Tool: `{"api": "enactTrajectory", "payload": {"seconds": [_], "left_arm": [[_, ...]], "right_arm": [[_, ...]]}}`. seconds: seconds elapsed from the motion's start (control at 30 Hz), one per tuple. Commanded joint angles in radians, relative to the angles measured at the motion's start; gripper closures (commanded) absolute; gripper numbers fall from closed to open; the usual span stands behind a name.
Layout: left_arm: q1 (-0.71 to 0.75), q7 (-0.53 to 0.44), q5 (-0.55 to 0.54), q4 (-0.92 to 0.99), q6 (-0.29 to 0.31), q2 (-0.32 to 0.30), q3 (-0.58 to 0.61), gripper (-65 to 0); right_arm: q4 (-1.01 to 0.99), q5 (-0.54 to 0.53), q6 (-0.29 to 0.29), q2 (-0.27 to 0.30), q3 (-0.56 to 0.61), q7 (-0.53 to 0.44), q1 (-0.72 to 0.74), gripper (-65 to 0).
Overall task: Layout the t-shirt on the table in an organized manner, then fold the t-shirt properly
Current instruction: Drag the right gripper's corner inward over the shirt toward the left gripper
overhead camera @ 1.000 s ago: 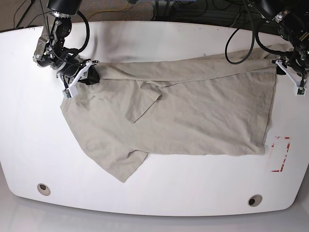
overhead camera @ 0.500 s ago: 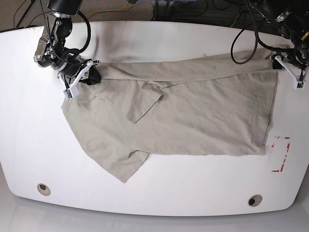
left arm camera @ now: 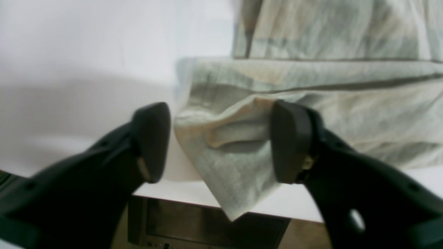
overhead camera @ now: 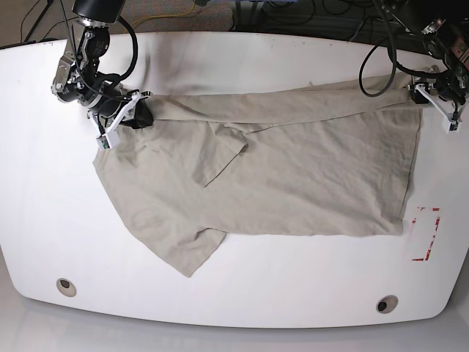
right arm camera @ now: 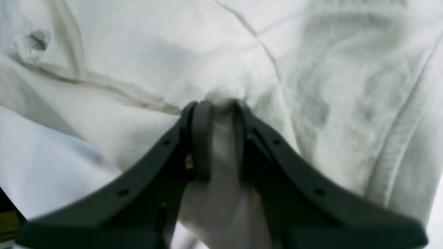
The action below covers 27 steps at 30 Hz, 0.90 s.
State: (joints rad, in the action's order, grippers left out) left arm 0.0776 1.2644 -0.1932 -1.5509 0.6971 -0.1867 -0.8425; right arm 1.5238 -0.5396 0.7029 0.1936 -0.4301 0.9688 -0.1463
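The t-shirt point(overhead camera: 278, 172) lies spread across the surface point(overhead camera: 220, 59), its far edge folded over. The right gripper point(right arm camera: 218, 114) is clamped on a pinch of cloth at the far left. The left gripper point(left arm camera: 219, 141) stands apart around a drooping corner, gripping nothing. To lay it flat, both ends should be tensioned evenly. Under-layers and the left gripper's contact are unclear in the base view.

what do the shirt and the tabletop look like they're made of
t-shirt: thin woven or knit cloth, probably cotton, matte beige; it creases, drapes and shows stitched hems. table: hard smooth sheet, perhaps laminate or plastic, glossy white; it shows soft reflections near its edge.
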Motion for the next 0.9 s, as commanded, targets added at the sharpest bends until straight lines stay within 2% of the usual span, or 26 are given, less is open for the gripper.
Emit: {"api": "enactTrajectory", "payload": {"seconds": [0.0, 0.23, 0.57, 0.87], "left_arm": [[-0.008, -0.007, -0.002, -0.013, 0.001, -0.02, -0.004, -31.9], [-0.008, -0.005, -0.001, 0.0, 0.001, -0.021, 0.019, -14.9], [-0.006, -0.004, -0.001, -0.009, 0.001, -0.021, 0.039, -0.7], [-0.002, -0.002, -0.002, -0.076, 0.001, -0.021, 0.035, 0.0]], "right_arm": [[0.005, 0.025, -0.005, 0.007, 0.001, 0.032, -0.002, -10.9], [0.005, 0.025, -0.005, 0.007, 0.0, 0.032, -0.002, -10.9], [0.005, 0.025, -0.005, 0.007, 0.0, 0.032, 0.001, -10.9], [0.005, 0.025, -0.005, 0.007, 0.0, 0.032, 0.003, -10.9]]}}
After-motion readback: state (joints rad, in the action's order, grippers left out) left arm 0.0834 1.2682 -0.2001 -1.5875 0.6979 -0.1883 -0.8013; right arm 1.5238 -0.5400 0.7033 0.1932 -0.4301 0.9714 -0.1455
